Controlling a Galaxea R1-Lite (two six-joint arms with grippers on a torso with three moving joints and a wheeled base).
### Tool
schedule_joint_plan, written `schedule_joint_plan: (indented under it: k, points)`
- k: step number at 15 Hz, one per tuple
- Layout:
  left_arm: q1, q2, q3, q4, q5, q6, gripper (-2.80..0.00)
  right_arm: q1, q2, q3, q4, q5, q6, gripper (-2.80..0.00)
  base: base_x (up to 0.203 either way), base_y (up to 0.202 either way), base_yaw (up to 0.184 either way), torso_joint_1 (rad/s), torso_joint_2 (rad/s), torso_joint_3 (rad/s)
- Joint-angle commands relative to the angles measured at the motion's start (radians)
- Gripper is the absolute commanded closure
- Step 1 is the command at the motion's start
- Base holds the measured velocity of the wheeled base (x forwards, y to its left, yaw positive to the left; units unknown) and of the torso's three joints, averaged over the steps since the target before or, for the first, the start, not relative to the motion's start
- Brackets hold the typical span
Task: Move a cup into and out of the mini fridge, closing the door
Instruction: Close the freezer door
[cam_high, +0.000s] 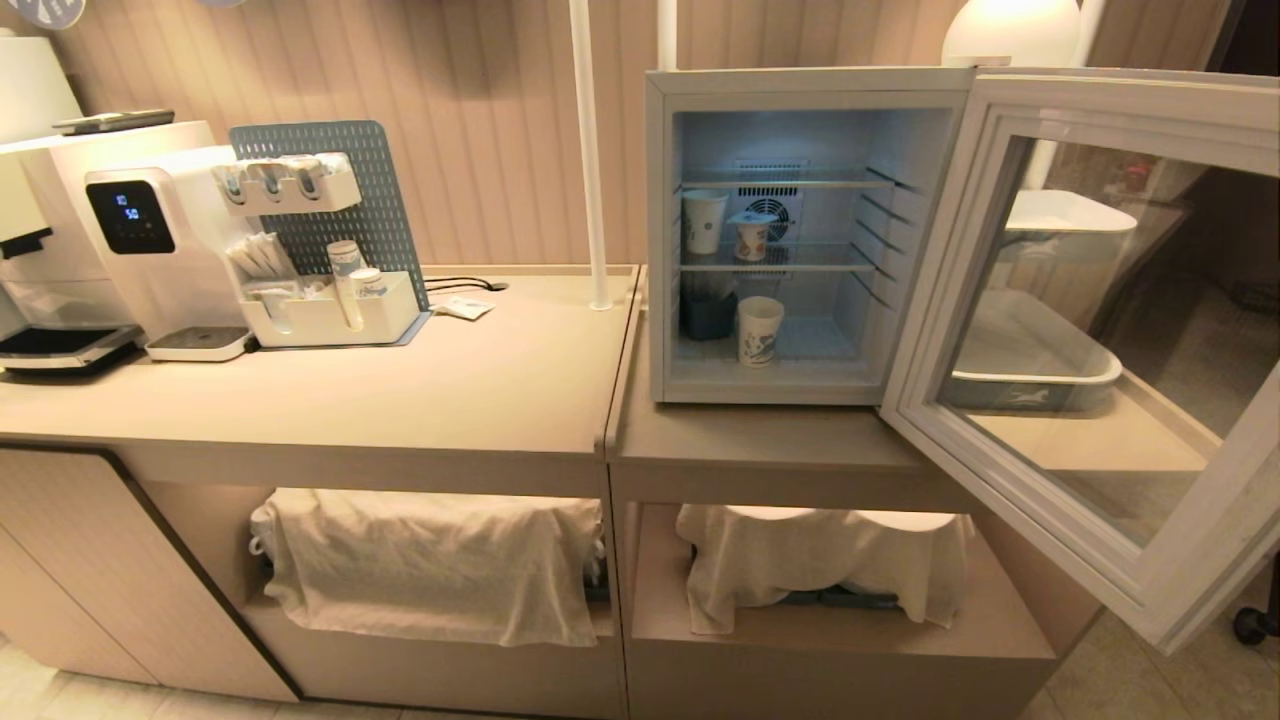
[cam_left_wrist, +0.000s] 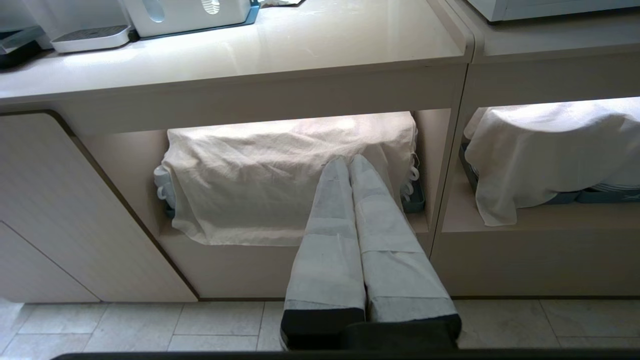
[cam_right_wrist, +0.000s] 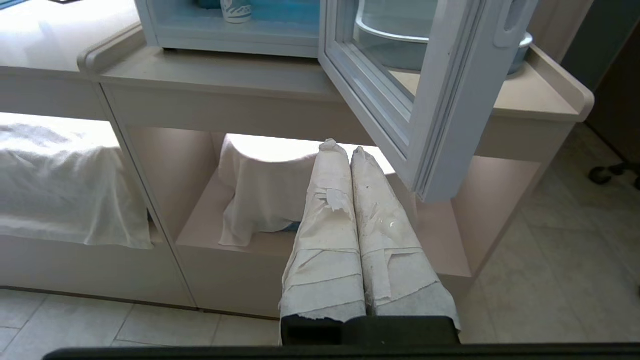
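The mini fridge (cam_high: 660, 250) stands on the right counter with its door (cam_high: 1120, 100) swung wide open to the right. A white paper cup (cam_high: 760, 330) with a blue print stands on the fridge floor; its base also shows in the right wrist view as the cup (cam_right_wrist: 236, 10). Another paper cup (cam_high: 704, 222) and a small lidded tub (cam_high: 752, 237) sit on the middle wire shelf. Both arms hang low before the cabinet, outside the head view. My left gripper (cam_left_wrist: 348, 162) is shut and empty. My right gripper (cam_right_wrist: 344, 149) is shut and empty, below the open door (cam_right_wrist: 440, 100).
A water dispenser (cam_high: 150, 250) and an organiser with stacked cups (cam_high: 330, 300) stand on the left counter, beside a white pole (cam_high: 590, 150). Cloth-draped items (cam_high: 430, 560) (cam_high: 820, 560) fill the lower shelves. A white basin (cam_high: 1040, 360) shows through the door glass. A dark container (cam_high: 708, 312) is in the fridge.
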Motion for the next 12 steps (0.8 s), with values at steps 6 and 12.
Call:
schedule_joint_plan:
  k: [6,12]
  points:
    - [0.000,0.000,0.000,-0.001,0.000,-0.006,0.00,0.000,0.122,-0.347,0.255,-0.023,-0.033,0.00,0.000,0.000,0.000,0.000,0.00,0.000]
    - [0.000,0.000,0.000,-0.001,0.001,-0.006,0.00,0.010,0.440,-0.776,0.559,-0.353,-0.047,0.00,0.000,0.000,0.000,0.000,0.00,0.000]
